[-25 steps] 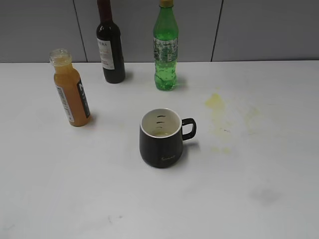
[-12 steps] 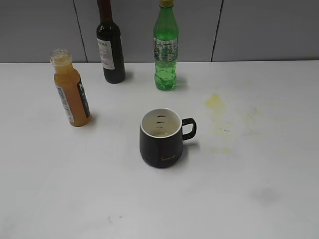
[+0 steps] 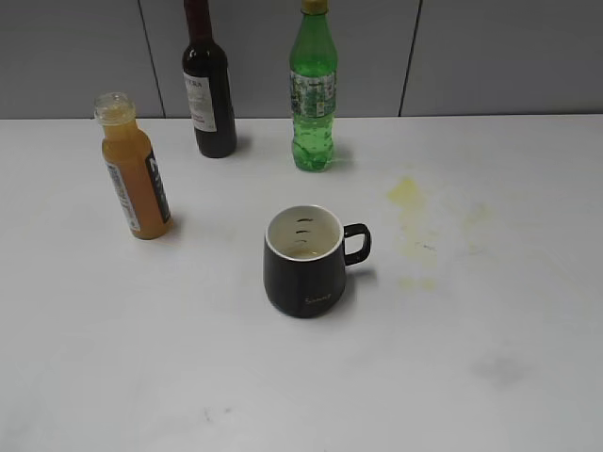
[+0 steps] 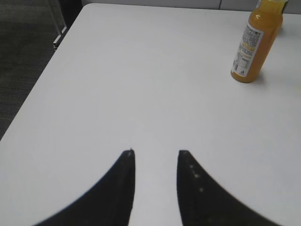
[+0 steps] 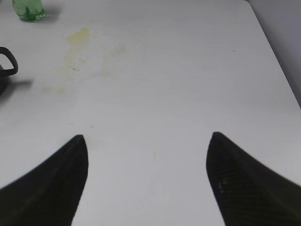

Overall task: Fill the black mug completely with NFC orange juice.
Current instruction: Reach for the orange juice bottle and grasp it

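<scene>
The black mug (image 3: pixel 304 261) stands mid-table, handle to the right, its white inside showing a little pale liquid at the bottom. Its handle (image 5: pixel 8 61) shows at the left edge of the right wrist view. The NFC orange juice bottle (image 3: pixel 135 169) stands uncapped at the left, upright, nearly full; it also stands at the top right of the left wrist view as the juice bottle (image 4: pixel 256 42). My left gripper (image 4: pixel 155 152) is open over bare table, well short of the bottle. My right gripper (image 5: pixel 147 136) is wide open, holding nothing. Neither arm shows in the exterior view.
A dark wine bottle (image 3: pixel 208 83) and a green soda bottle (image 3: pixel 313 89) stand at the back against the grey wall. Yellowish stains (image 3: pixel 407 192) mark the table right of the mug. The table's left edge (image 4: pixel 44 56) drops to dark floor.
</scene>
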{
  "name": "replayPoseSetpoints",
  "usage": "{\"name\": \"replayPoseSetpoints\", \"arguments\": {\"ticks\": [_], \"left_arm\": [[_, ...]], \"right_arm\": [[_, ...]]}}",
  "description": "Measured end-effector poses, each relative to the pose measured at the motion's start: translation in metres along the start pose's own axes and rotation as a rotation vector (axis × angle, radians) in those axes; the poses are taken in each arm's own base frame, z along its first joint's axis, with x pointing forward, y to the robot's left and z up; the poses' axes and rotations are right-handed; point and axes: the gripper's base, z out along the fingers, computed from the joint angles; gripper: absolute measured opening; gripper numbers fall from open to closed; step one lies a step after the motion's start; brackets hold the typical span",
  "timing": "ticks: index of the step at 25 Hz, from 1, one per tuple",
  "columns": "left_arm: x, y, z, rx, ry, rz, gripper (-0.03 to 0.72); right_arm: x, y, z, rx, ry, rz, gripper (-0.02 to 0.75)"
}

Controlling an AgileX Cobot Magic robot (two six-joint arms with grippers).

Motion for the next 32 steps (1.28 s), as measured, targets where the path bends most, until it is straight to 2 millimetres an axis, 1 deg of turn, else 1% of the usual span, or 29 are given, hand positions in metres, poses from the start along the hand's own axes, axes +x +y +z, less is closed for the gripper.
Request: {"name": "replayPoseSetpoints", "arguments": {"ticks": [2,3,4,5,6,7,8,9,10,12,17,20,22,26,29,32], "left_arm": [[0.0,0.0,0.0,0.0,0.0,0.0,0.244],[0.0,0.0,0.0,0.0,0.0,0.0,0.257],[0.0,0.0,0.0,0.0,0.0,0.0,0.288],[0.0,0.0,0.0,0.0,0.0,0.0,0.331],[0.0,0.0,0.0,0.0,0.0,0.0,0.408],[0.0,0.0,0.0,0.0,0.0,0.0,0.505],[0.0,0.0,0.0,0.0,0.0,0.0,0.571],[0.0,0.0,0.0,0.0,0.0,0.0,0.615],[0.0,0.0,0.0,0.0,0.0,0.0,0.634],[0.0,0.0,0.0,0.0,0.0,0.0,0.65],[-0.002,0.0,-0.001,-0.001,-0.018,0.0,0.657],[-0.015,0.001,-0.006,-0.011,-0.14,0.0,0.657],[-0.027,0.002,-0.004,-0.016,-0.21,0.0,0.657],[-0.057,0.004,0.016,-0.019,-0.277,0.001,0.657],[-0.081,0.005,0.038,-0.011,-0.341,-0.015,0.657],[-0.095,0.005,0.067,0.001,-0.388,-0.053,0.654]], "right_arm": [[0.0,0.0,0.0,0.0,0.0,0.0,0.594],[0.0,0.0,0.0,0.0,0.0,0.0,0.594],[0.0,0.0,0.0,0.0,0.0,0.0,0.594],[0.0,0.0,0.0,0.0,0.0,0.0,0.594],[0.0,0.0,0.0,0.0,0.0,0.0,0.594],[0.0,0.0,0.0,0.0,0.0,0.0,0.594],[0.0,0.0,0.0,0.0,0.0,0.0,0.594],[0.0,0.0,0.0,0.0,0.0,0.0,0.594],[0.0,0.0,0.0,0.0,0.0,0.0,0.594],[0.0,0.0,0.0,0.0,0.0,0.0,0.594],[0.0,0.0,0.0,0.0,0.0,0.0,0.594],[0.0,0.0,0.0,-0.001,0.0,0.001,0.594],[0.0,0.0,0.0,-0.001,0.0,0.001,0.594],[0.0,0.0,0.0,-0.001,-0.001,0.001,0.594],[0.0,0.0,0.0,-0.001,-0.001,0.001,0.594],[0.0,0.0,0.0,-0.001,-0.001,0.001,0.594]]}}
